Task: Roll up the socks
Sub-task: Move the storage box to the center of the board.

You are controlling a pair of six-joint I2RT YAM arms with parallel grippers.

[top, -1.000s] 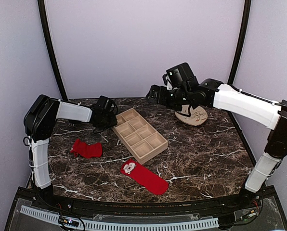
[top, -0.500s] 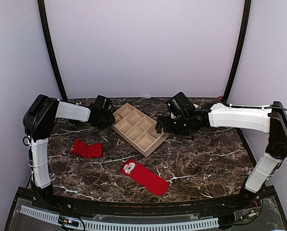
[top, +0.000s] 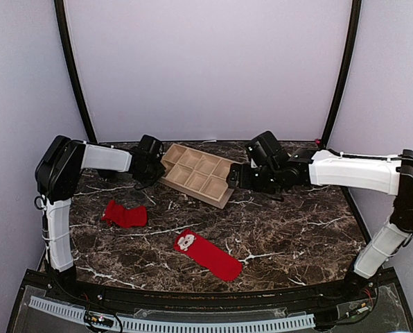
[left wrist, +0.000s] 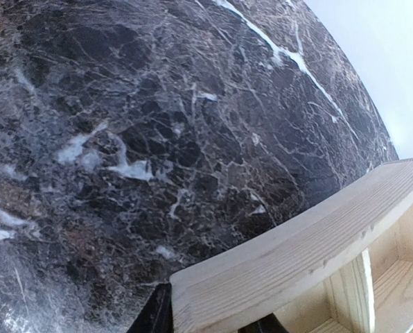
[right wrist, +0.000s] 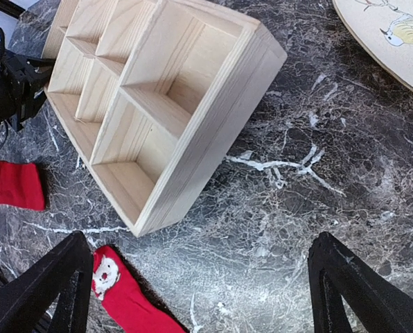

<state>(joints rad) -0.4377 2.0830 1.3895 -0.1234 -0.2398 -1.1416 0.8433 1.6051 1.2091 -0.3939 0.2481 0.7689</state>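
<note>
Two red socks lie on the marble table. One sock (top: 125,214) is bunched up at the left, also in the right wrist view (right wrist: 16,184). The other sock (top: 206,254), with a white patch, lies flat near the front (right wrist: 123,295). My left gripper (top: 151,165) is at the far left, well behind the socks, shut on the end wall of a wooden tray (left wrist: 296,257), with a finger on each side (left wrist: 206,322). My right gripper (top: 235,179) stands wide open at the tray's right end, well above bare marble (right wrist: 199,291), holding nothing.
The compartmented wooden tray (top: 192,192) lies across the back of the table between the two grippers, its near corner (right wrist: 213,132) just ahead of my right fingers. A pale decorated plate (right wrist: 393,35) sits behind the right gripper.
My right arm came down from above the plate to the tray's right end. The tray swung round and moved toward the back, its left end staying at my left gripper. The socks stayed put.
</note>
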